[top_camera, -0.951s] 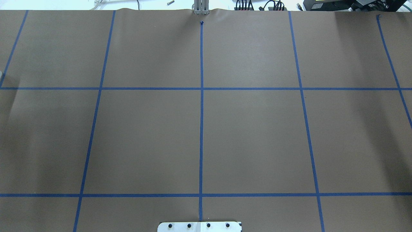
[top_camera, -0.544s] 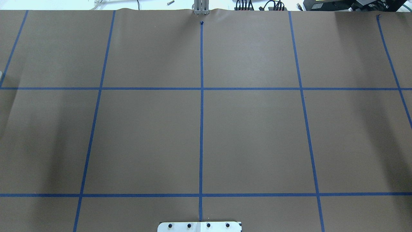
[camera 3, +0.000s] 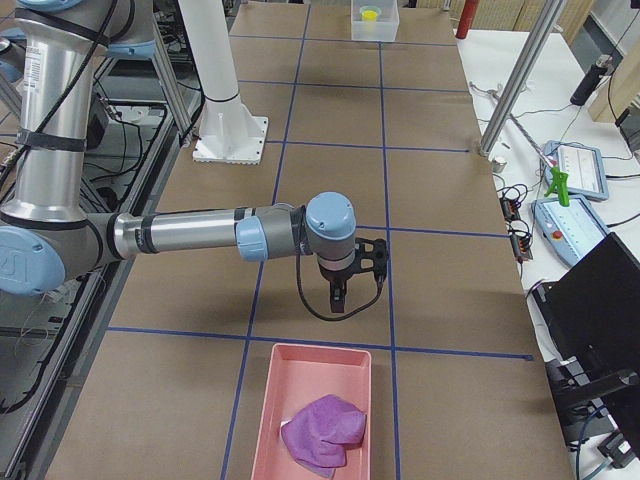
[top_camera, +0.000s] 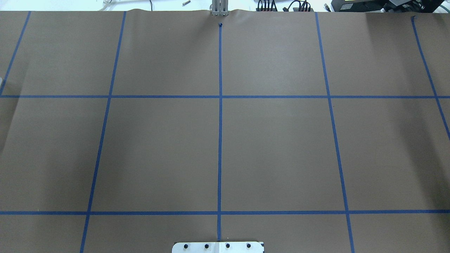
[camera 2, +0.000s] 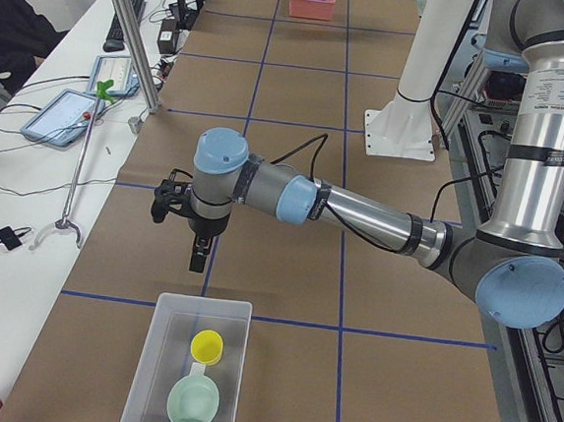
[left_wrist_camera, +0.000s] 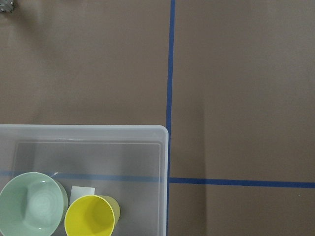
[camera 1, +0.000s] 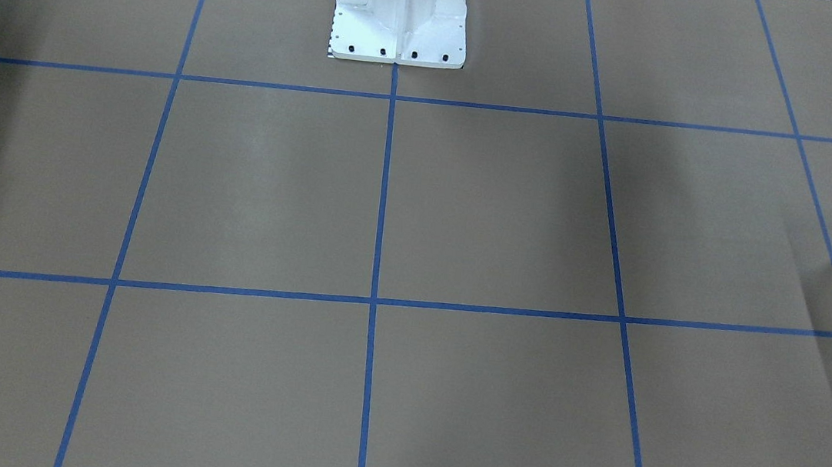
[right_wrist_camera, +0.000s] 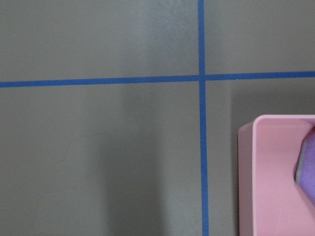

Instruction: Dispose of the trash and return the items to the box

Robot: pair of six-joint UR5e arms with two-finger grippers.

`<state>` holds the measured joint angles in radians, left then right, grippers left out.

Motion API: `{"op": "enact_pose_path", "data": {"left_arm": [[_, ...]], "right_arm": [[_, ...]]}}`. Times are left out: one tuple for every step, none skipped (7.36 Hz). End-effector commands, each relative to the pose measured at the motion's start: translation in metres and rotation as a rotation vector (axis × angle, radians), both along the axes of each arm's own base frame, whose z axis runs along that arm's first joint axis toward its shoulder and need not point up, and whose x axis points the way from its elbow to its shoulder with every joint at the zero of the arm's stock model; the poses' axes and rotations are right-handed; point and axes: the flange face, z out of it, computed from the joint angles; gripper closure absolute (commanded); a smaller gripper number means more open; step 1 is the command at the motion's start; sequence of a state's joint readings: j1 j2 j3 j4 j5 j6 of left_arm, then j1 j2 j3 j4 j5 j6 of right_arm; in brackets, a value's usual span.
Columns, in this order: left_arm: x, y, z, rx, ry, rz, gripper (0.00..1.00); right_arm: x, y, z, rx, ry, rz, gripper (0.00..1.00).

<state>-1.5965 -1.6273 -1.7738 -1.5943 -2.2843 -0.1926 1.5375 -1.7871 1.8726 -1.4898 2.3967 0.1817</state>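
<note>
**A:** Where are the items, measured from the left claw (camera 2: 197, 261)?

**B:** Both are in the box (camera 2: 205, 303), which sits just past the claw's tips, toward the end of the surface (top_camera: 281, 140). The claw hangs above bare paper, short of the box's nearest rim and not over its opening. Inside, the yellow cup (camera 2: 208, 346) is the nearer of the two. The green bowl (camera 2: 192, 401) is beyond it, just beside it. Both stand upright, mouths up.

**A:** How wide is that claw, and is it holding anything?

**B:** I cannot tell how wide it is, but it holds nothing. It shows only in the side view, small and dark, pointing straight down. The wrist camera catches none of it, only a corner of the box with the cup and bowl in it.

**A:** And the right claw (camera 3: 338, 300)?

**B:** It is the same there: it points down over bare paper, and I cannot tell its opening, but it holds nothing. The pink tray (camera 3: 310, 352) lies just beyond its tips, and a crumpled purple wad (camera 3: 322, 432) rests on the tray floor.

**A:** Why are things placed like that?

**B:** I judge the wad to be the trash and the tray its bin. The cup and bowl are in the box because the task wants them there. With each claw hanging apart from its container, I'd say the job looks essentially done.
</note>
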Motion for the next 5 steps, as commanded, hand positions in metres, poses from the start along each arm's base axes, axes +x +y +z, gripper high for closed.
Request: {"op": "enact_pose_path", "data": {"left_arm": [[0.002, 0.019, 0.029, -0.049, 0.019, 0.023, 0.01], [0.005, 0.033, 0.048, -0.055, 0.043, 0.029, 0.01], [0.005, 0.041, 0.059, -0.049, 0.045, 0.029, 0.01], [0.005, 0.049, 0.068, -0.058, 0.043, 0.029, 0.01], [0.006, 0.054, 0.076, -0.075, 0.046, 0.028, 0.01]], "right_arm": [[0.001, 0.008, 0.013, -0.042, 0.005, 0.011, 0.0], [0.002, 0.011, 0.018, -0.088, 0.007, 0.012, 0.0], [0.005, 0.014, 0.018, -0.117, 0.004, 0.021, 0.0], [0.006, 0.015, 0.02, -0.125, 0.008, 0.021, 0.0], [0.006, 0.015, 0.021, -0.127, 0.008, 0.021, 0.0]]}}
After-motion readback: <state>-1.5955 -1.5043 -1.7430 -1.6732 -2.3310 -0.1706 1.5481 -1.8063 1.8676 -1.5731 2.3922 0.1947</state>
